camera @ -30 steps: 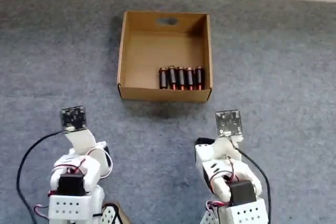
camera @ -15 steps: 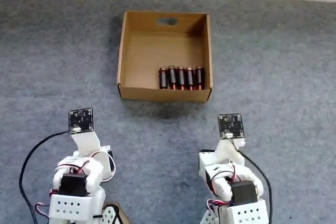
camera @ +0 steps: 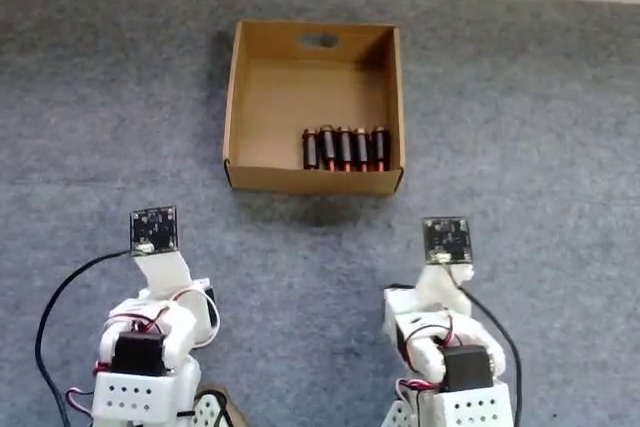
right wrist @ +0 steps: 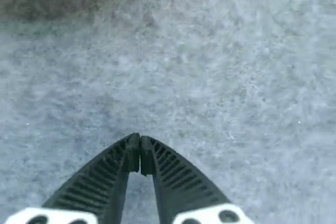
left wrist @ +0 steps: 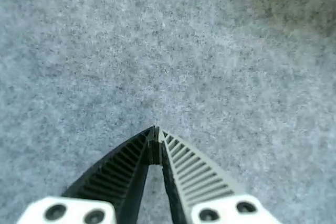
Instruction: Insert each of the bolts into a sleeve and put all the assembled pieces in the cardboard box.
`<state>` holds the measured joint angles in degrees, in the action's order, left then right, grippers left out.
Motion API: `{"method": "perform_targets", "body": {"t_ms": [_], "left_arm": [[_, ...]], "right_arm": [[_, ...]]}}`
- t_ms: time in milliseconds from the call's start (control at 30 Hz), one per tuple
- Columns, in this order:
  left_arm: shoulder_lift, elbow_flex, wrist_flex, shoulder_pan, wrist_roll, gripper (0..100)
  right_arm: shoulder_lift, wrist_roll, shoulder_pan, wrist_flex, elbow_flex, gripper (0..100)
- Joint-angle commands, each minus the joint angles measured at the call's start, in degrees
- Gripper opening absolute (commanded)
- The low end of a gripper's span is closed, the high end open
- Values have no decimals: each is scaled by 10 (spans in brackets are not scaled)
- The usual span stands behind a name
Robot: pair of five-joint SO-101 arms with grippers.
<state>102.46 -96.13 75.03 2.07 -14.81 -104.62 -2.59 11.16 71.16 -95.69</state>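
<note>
Left hand [left wrist: 156,132]: fingertips pressed together, nothing between them, hanging over grey felt. Right hand [right wrist: 139,139]: the same, closed on nothing, over the felt-covered bench [camera: 520,127].

Left arm [camera: 150,327] and right arm [camera: 445,347] sit folded at the near edge of the bench, well apart from each other.

The cardboard box [camera: 232,97] stands ahead of both hands, roughly between their lines and apart from each. Its top is open. Five assembled pieces [camera: 346,149] lie side by side, touching, in the box corner nearest the right hand and close against the near wall.

Step, judged: loading looks complete, with bolts seated in sleeves and all five pieces boxed. The arms look parked. The next move likely calls for nothing more than holding this rest pose. If a count check shows a piece missing, the right hand has the shorter reach.

Edges: the box's near wall stands between each hand and the pieces, so any reach inside must rise over the rim first.

Room: bare felt lies ahead of and outboard of each hand. A strip of bench runs beyond the box to the far edge.
</note>
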Motion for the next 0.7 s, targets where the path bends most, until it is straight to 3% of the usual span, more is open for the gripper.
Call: {"method": "perform_targets", "body": {"t_ms": [0, 167, 667], "left_arm": [[28, -11, 3, 6, -1, 8], [18, -11, 3, 40, -1, 8], [17, -11, 3, 41, -1, 8]], "right_arm": [[-7, 4, -16, 5, -80, 6], [-5, 4, -16, 4, -80, 6], [-5, 4, -16, 3, -80, 6]]}}
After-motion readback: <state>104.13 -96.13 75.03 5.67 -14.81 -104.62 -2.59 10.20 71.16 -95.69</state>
